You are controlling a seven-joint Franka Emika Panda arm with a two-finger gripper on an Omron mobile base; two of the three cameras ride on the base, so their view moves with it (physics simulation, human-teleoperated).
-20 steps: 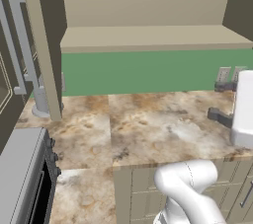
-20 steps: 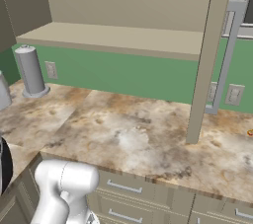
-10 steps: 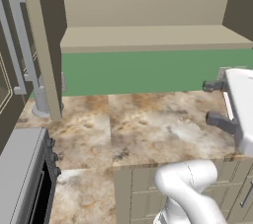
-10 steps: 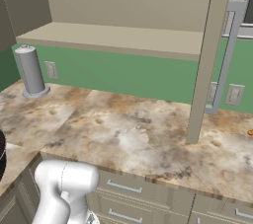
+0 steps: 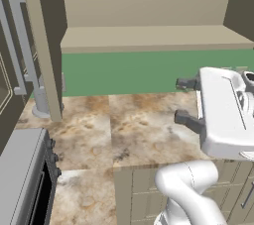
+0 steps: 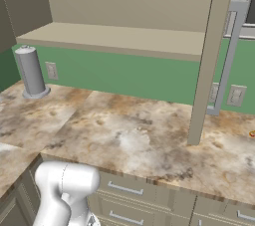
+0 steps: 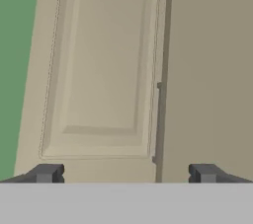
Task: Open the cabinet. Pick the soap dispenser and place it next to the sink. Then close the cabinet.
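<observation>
Cabinet point(image 5: 149, 38) mounted on the wall above the green backsplash point(image 5: 129, 73), long axis running sideways along the wall; both doors swung outward toward the room, interior shelf point(image 6: 119, 38) exposed and bare beige. Left door point(image 5: 42, 45) seen edge-on in the left base view, standing upright over the marble counter point(image 5: 124, 135), long vertical bar handle point(image 5: 20, 45) on its outer face. Right door point(image 6: 211, 56) likewise edge-on in the right base view, with its silver handle point(image 6: 231, 56) upright. Grey flared-base post point(image 6: 31, 73) upright on the counter at the backsplash, partly hidden behind the left door in the left base view. Drawer fronts point(image 6: 149, 195) with short horizontal handles below the counter edge. Gripper point(image 5: 184, 101) at the right of the left base view, level with the backsplash, fingers point(image 5: 186, 119) spread wide and pinching nothing. In the hand view, recessed-panel door face point(image 7: 99, 70) straight ahead between the two dark tips. Soap dispenser: location cannot be told.
</observation>
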